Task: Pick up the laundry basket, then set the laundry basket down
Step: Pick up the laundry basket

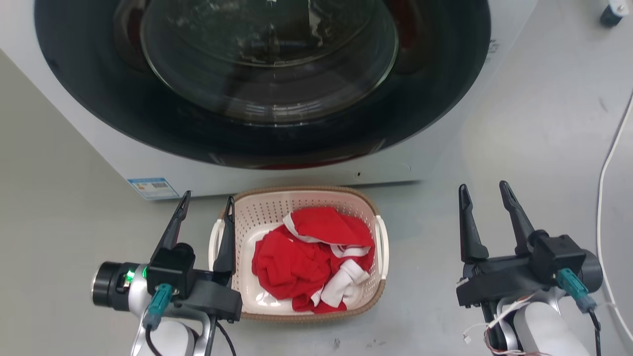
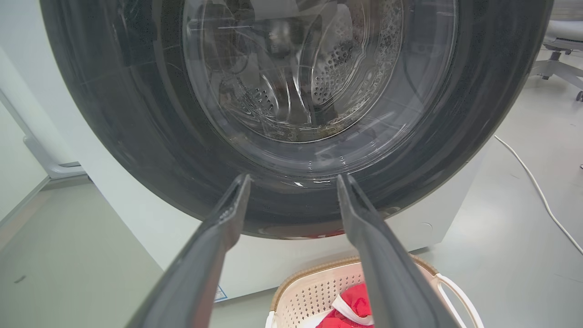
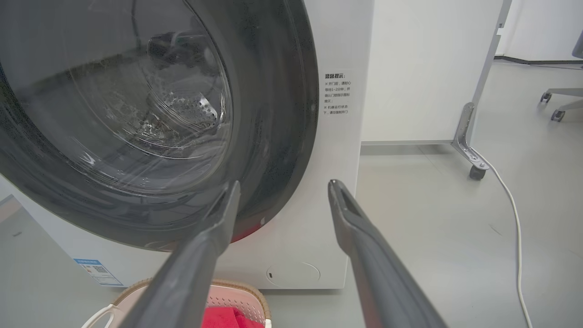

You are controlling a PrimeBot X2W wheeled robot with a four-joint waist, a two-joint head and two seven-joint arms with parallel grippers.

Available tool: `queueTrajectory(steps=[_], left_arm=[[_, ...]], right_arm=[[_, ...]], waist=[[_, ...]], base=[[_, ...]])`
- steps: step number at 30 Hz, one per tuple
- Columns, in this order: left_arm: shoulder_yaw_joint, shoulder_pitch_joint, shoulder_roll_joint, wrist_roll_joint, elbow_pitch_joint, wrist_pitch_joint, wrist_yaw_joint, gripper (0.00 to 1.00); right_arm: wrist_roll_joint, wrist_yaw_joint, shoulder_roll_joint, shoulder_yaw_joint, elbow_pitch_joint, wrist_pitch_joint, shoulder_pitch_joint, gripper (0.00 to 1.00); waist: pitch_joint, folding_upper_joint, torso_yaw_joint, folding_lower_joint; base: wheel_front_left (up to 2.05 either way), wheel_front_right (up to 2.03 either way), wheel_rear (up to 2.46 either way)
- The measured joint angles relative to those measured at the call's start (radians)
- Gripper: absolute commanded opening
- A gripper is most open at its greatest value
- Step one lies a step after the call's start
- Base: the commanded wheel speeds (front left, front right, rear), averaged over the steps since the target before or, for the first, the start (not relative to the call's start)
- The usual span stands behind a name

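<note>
Both jaws spread, pointing forward: left beside the laundry basket [image 1: 296, 205], right apart.

Cream laundry basket [image 1: 257, 212], upright on floor, holding red clothes

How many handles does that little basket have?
2. The left handle sits on the laundry basket's left side, beside the left hand's finger; the right handle sits on the opposite side. None seems hidden.
</note>
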Motion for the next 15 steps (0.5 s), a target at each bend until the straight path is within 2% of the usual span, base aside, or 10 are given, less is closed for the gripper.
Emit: queueTrajectory(steps=[15], left_arm=[[0.004,-0.157,-0.021,-0.014,0.212,0.043,-0.007,1.0]], right_arm=[[0.04,0.013,0.021,0.008,0.211,0.014,-0.188,1.0]], waist=[[0.237,0.0001,-0.003,0.0]], base=[[0.0,0.0,0.0]])
